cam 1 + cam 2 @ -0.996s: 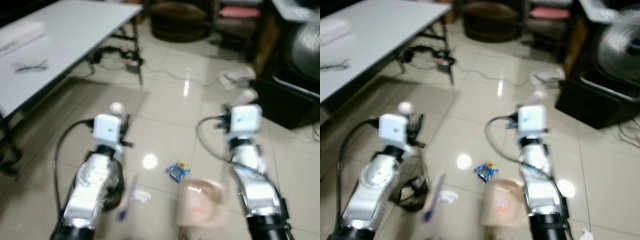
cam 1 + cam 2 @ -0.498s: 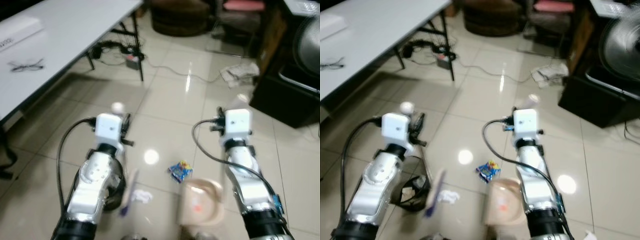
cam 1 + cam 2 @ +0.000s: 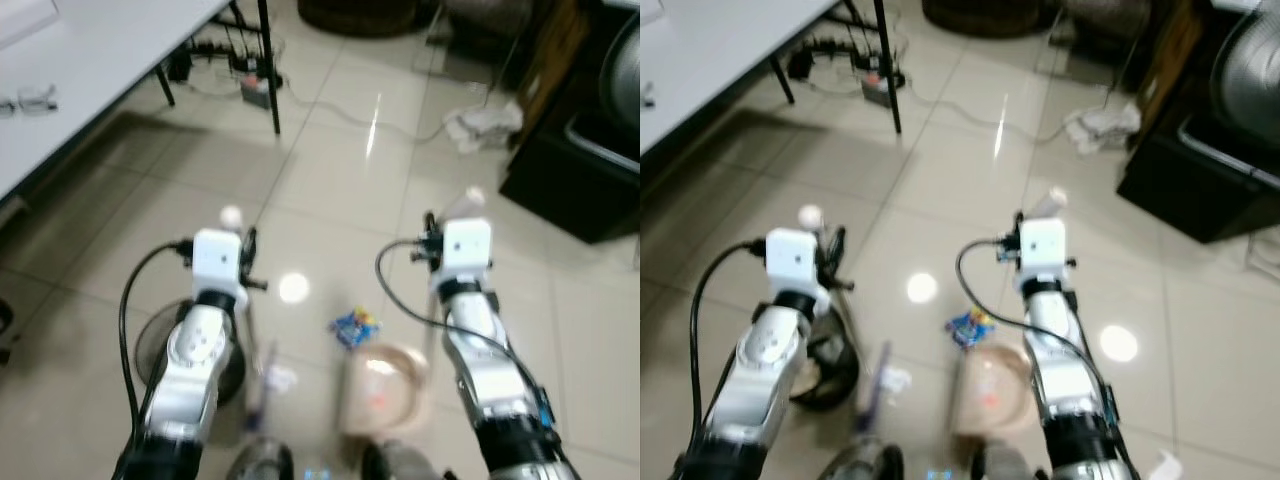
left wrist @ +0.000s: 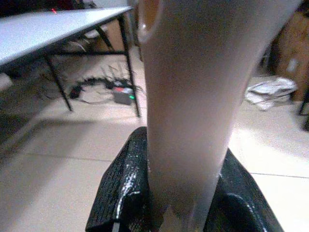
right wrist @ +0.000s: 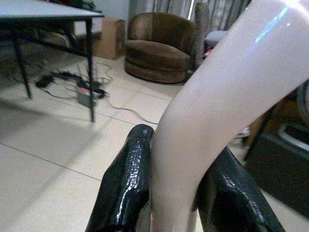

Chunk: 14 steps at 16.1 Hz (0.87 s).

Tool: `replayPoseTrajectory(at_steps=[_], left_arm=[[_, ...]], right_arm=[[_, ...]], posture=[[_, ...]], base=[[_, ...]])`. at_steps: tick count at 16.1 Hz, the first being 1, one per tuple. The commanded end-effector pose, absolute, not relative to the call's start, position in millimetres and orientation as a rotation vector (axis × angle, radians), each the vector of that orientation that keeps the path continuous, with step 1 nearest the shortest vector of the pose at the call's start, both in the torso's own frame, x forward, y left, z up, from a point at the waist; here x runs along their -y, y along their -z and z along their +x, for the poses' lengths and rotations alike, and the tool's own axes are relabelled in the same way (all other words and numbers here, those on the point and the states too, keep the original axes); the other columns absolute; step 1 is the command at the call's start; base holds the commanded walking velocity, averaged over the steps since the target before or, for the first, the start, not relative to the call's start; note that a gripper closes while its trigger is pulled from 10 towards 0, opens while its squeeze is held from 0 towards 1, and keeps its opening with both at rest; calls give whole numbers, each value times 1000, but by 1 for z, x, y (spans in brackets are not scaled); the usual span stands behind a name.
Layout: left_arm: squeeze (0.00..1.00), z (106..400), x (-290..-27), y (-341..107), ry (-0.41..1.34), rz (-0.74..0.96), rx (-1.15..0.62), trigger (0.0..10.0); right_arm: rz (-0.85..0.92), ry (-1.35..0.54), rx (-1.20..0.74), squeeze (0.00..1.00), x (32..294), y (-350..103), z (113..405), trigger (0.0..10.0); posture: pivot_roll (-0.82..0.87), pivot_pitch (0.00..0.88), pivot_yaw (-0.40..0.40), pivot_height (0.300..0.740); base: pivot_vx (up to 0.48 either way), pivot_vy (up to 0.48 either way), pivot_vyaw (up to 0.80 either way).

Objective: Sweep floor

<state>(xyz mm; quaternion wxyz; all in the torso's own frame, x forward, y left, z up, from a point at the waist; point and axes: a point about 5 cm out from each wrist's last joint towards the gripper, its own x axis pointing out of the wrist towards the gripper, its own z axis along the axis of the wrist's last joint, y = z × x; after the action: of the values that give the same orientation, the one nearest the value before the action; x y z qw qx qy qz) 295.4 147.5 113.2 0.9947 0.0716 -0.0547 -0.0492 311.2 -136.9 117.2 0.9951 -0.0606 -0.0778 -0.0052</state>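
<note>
Left wrist view showed the left gripper [image 4: 181,193] clamped on a pale broom handle [image 4: 193,96], the two black fingers [image 4: 123,193] pressing it from either side and the handle rising straight out from between them. Beyond that gripper lay tiled floor [image 4: 58,159], a white table [image 4: 53,29] on dark legs, and a power strip with tangled cables [image 4: 118,92] beneath it.

In the right wrist view the right gripper [image 5: 176,193] was likewise closed around a pale dustpan handle [image 5: 217,92], which curved up and away from the fingers [image 5: 128,183]. Past this gripper stood a brown armchair [image 5: 161,43] and a cardboard box [image 5: 112,36] beside it.

From the head camera both silver arms reached forward over the floor. Below the right gripper [image 3: 452,215], toward the robot's body, the beige dustpan [image 3: 385,385] rested on the tiles. A blue and yellow wrapper [image 3: 355,327] lay just beyond the pan's far side, between the two grippers. Below the left gripper [image 3: 240,235], the broom's purple-tinted lower end [image 3: 258,385] reached the floor next to a small white scrap [image 3: 280,378]. A dark round basin [image 3: 228,365] sat under the left arm. Crumpled paper [image 3: 485,125] lay well beyond the right gripper, near a black cabinet [image 3: 580,180].
</note>
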Motion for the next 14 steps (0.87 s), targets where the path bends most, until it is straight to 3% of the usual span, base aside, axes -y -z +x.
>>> replayPoseTrajectory(at_steps=[1,14], left_arm=[[0,295,-143,-114,104,168,135,10000],[0,296,-94,-100,242,109,181,10000]], right_arm=[[-120,24,183,0,142,-120,311,10000],[-239,6,260,0,128,-96,314,10000]], posture=[[-19,290,5,740],[-7,334,12,740]], base=[[0,0,0],[0,0,0]])
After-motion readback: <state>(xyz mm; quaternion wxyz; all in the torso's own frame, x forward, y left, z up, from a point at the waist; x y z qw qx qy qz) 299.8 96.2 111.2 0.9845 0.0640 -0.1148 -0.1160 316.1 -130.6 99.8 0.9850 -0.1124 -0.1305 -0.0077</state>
